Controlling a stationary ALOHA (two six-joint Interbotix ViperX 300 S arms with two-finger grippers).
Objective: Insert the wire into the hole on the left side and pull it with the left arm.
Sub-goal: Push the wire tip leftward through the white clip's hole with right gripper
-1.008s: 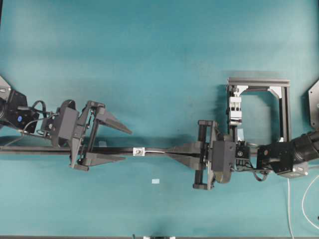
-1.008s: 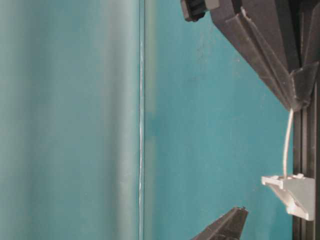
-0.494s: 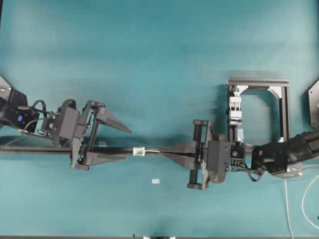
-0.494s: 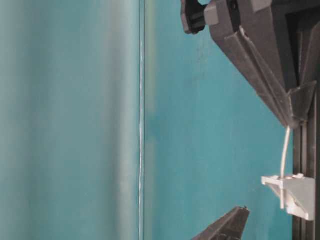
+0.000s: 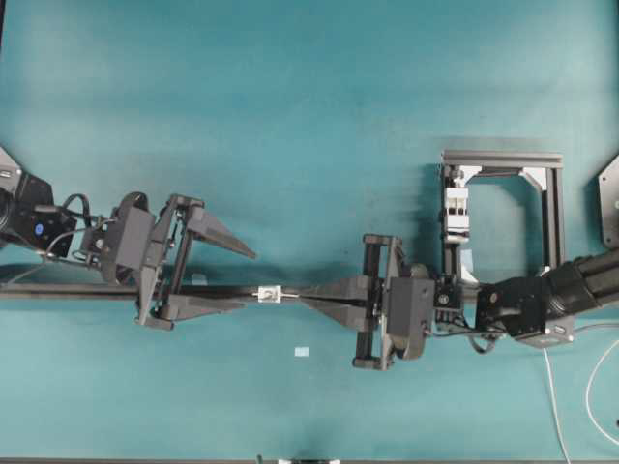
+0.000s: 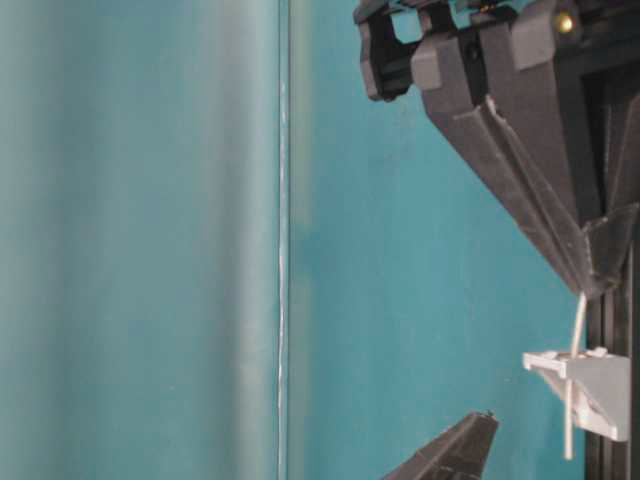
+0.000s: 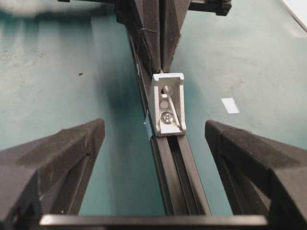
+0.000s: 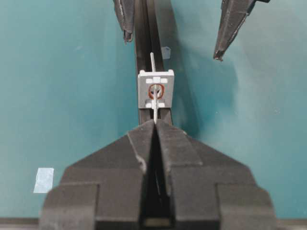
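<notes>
The tiny white block (image 5: 268, 293) sits on the black rail (image 5: 58, 290), with its hole (image 8: 155, 92) facing my right wrist camera. My right gripper (image 5: 303, 296) is shut on the wire (image 8: 155, 109), its tips just right of the block. The thin whitish wire runs through the hole, and a short end (image 8: 152, 60) sticks out on the far side. It also shows past the block (image 6: 585, 385) in the table-level view. My left gripper (image 5: 248, 282) stands open just left of the block, one finger on each side of the rail, touching nothing.
A taller white clamp in a black frame (image 5: 503, 208) stands at the right behind my right arm. A pale tape scrap (image 5: 302, 351) lies on the teal table in front of the rail. White cables (image 5: 559, 406) trail at the lower right.
My right gripper has moved left along the rail toward the block, pushing the wire farther through the hole. The left arm has not moved.
</notes>
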